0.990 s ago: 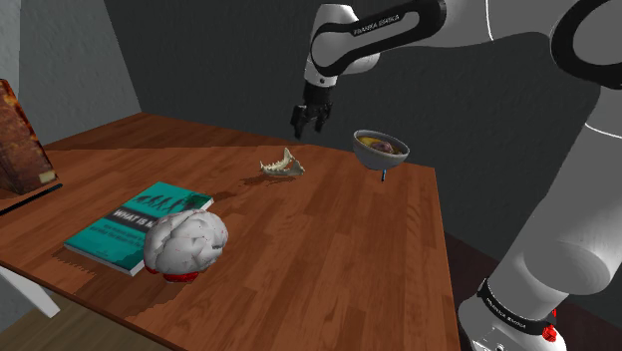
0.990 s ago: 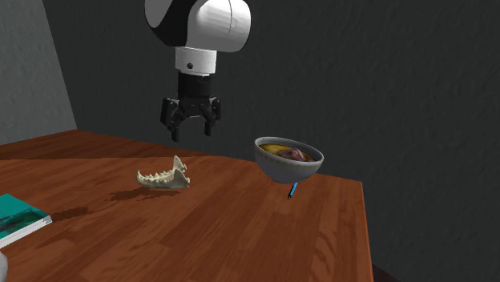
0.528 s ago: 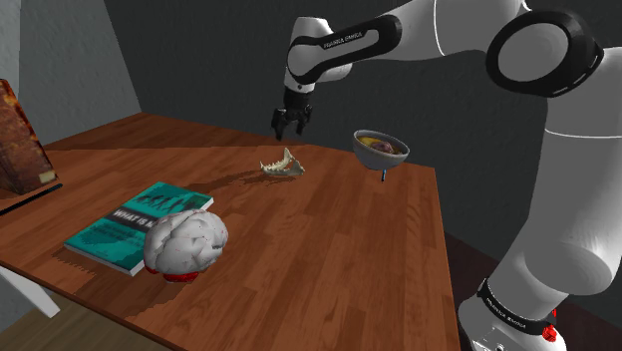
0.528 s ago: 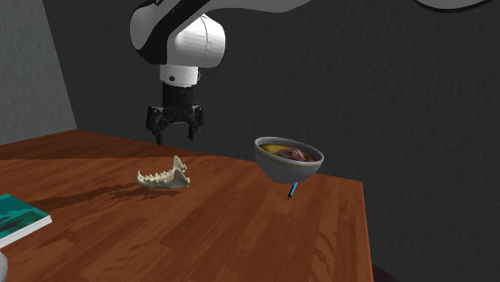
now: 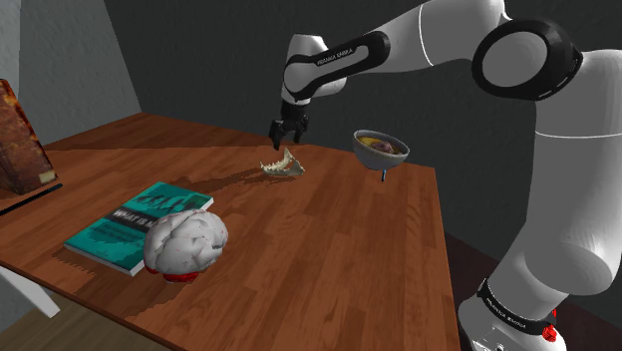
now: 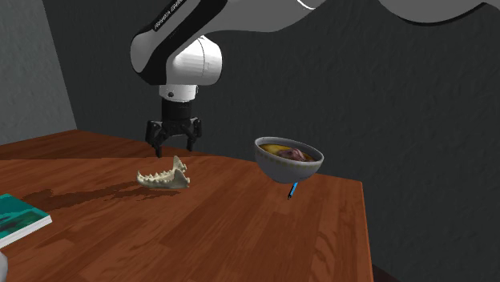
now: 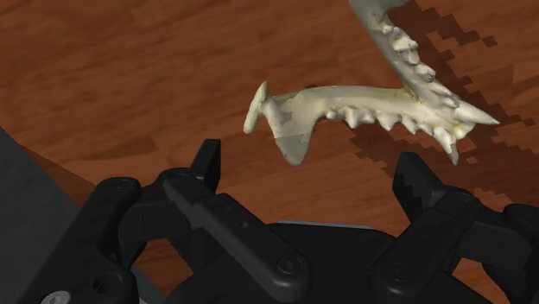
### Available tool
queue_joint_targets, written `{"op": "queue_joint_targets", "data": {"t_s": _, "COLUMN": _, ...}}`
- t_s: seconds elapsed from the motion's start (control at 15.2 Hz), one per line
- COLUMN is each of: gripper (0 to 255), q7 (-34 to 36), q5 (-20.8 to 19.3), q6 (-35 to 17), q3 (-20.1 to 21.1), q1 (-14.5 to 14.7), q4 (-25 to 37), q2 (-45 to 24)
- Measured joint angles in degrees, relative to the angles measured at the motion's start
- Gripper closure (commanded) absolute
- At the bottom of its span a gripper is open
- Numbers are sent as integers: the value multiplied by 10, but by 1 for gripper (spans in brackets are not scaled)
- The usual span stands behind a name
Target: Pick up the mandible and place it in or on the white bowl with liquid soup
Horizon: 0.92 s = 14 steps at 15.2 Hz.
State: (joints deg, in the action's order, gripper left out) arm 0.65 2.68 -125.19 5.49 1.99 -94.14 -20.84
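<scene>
A pale bone mandible (image 5: pixel 282 165) (image 6: pixel 164 177) (image 7: pixel 371 104) with teeth lies on the wooden table (image 5: pixel 329 239). My black gripper (image 5: pixel 285 131) (image 6: pixel 171 146) (image 7: pixel 311 168) hangs open just above its back end, fingers (image 7: pixel 207 164) apart and touching nothing. The white bowl (image 5: pixel 380 150) (image 6: pixel 288 159) with brownish soup sits near the table's far edge, toward the shoulder view's right of the mandible, propped on a small blue thing (image 6: pixel 293 190).
A teal book (image 5: pixel 135 224) and a white brain model (image 5: pixel 186 242) lie near the table's front in the shoulder view. A brown object (image 5: pixel 18 140) leans at that view's left edge. The table's edge (image 5: pixel 444 259) runs beside the bowl.
The gripper has moved toward the shoulder view's left and come lower, to just above the mandible. It stayed open. Nothing on the table moved.
</scene>
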Motion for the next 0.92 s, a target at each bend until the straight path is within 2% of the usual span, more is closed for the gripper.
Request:
{"op": "queue_joint_targets", "data": {"t_s": 0.33, "gripper": 0, "q7": 0, "q5": 0, "q6": -2, "q3": 0, "q1": 0, "q4": -1, "q2": 0}}
{"op": "queue_joint_targets", "data": {"t_s": 0.4, "gripper": 255, "q7": 0, "q5": 0, "q6": -2, "q3": 0, "q1": 0, "q4": -1, "q2": 0}}
{"op": "queue_joint_targets", "data": {"t_s": 0.92, "gripper": 255, "q7": 0, "q5": 0, "q6": -2, "q3": 0, "q1": 0, "q4": -1, "q2": 0}}
